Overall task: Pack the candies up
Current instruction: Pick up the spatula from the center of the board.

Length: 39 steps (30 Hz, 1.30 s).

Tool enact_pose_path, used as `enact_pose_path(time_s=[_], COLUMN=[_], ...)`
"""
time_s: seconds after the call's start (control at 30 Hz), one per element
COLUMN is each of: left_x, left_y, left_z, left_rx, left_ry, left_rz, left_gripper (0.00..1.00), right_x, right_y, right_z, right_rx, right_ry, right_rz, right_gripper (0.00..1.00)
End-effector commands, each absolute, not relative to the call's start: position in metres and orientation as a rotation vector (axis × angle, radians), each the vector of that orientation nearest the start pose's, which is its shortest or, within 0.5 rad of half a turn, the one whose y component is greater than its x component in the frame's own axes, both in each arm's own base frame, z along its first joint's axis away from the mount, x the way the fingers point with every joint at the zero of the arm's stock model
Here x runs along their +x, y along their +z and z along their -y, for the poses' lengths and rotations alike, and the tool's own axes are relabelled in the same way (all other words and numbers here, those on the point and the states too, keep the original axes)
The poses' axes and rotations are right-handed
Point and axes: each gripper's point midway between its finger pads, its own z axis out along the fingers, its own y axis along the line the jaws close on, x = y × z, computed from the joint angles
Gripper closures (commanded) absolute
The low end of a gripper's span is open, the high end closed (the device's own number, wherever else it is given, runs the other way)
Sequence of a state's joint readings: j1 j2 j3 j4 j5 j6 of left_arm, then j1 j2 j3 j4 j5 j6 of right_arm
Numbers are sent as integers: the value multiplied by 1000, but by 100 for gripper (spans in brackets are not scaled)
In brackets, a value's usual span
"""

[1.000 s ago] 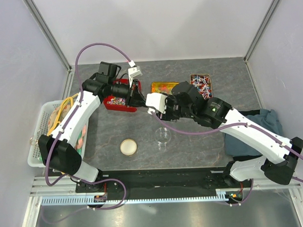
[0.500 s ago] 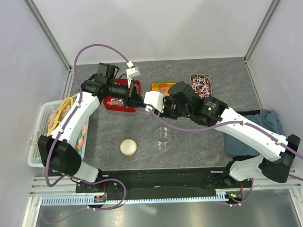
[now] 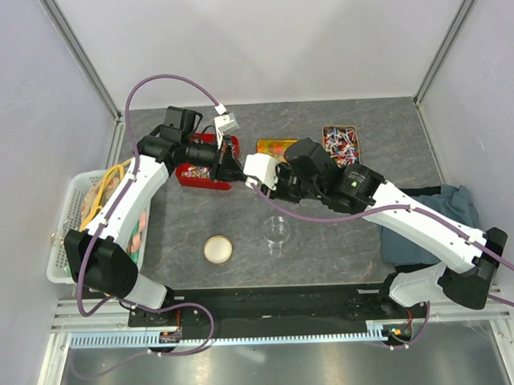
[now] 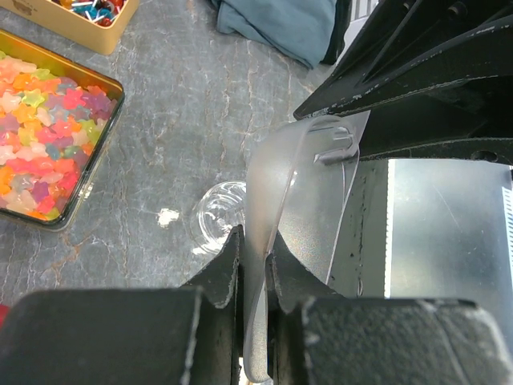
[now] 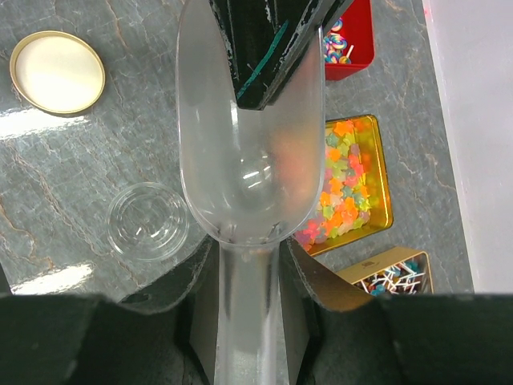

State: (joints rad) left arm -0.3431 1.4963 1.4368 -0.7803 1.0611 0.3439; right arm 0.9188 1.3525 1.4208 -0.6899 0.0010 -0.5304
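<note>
A clear plastic scoop hangs empty above the table, held by both grippers. My right gripper is shut on its handle. My left gripper is shut on the thin rim of its bowl. In the top view the two grippers meet, left and right. The candies, small lollipops on white sticks, fill a tan tin at the back right. They also show in the right wrist view and the left wrist view. A clear empty cup stands on the table below the scoop.
A gold tin of coloured star gummies sits beside the candy tin. A red tray of sweets lies under my left arm. A round gold lid lies near the front. A white basket stands far left and a blue cloth lies right.
My right gripper has closed on the scoop's handle, while my left gripper still pinches the scoop's rim. The cup and the tins have not moved.
</note>
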Motion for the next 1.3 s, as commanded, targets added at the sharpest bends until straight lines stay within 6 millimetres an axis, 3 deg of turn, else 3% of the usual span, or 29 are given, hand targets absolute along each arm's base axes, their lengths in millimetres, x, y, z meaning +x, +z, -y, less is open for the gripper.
enact_pose_path(time_s=[0.0, 0.2, 0.3, 0.43, 0.57, 0.93, 1.0, 1.07, 1.27], left_x=[246, 248, 250, 253, 260, 294, 305, 319, 388], left_y=[282, 274, 271, 268, 270, 323, 328, 333, 293], left_z=[259, 259, 260, 260, 258, 229, 221, 211, 155], left_rx=[1245, 1241, 1239, 1235, 1228, 1094, 1041, 988, 716], left_ry=[-1333, -1334, -1339, -1339, -1292, -1106, -1047, -957, -529], left_rz=[-1741, -1764, -1776, -1785, -1794, -1716, -1724, -1725, -1896], left_gripper=[96, 87, 76, 52, 44, 10, 1, 0, 1], right_x=[267, 258, 254, 250, 254, 269, 272, 275, 287], right_y=[305, 319, 325, 326, 317, 280, 273, 267, 253], right_z=[-309, -308, -307, -305, -298, -269, -266, -262, -250], right_rx=[-1341, -1342, -1347, -1353, -1355, -1329, -1325, -1315, -1269], right_ry=[237, 282, 305, 316, 281, 154, 147, 135, 78], right_rz=[-1561, -1530, -1514, -1510, -1530, -1608, -1625, -1646, -1689], right_gripper=[100, 100, 100, 100, 100, 100, 100, 100, 100])
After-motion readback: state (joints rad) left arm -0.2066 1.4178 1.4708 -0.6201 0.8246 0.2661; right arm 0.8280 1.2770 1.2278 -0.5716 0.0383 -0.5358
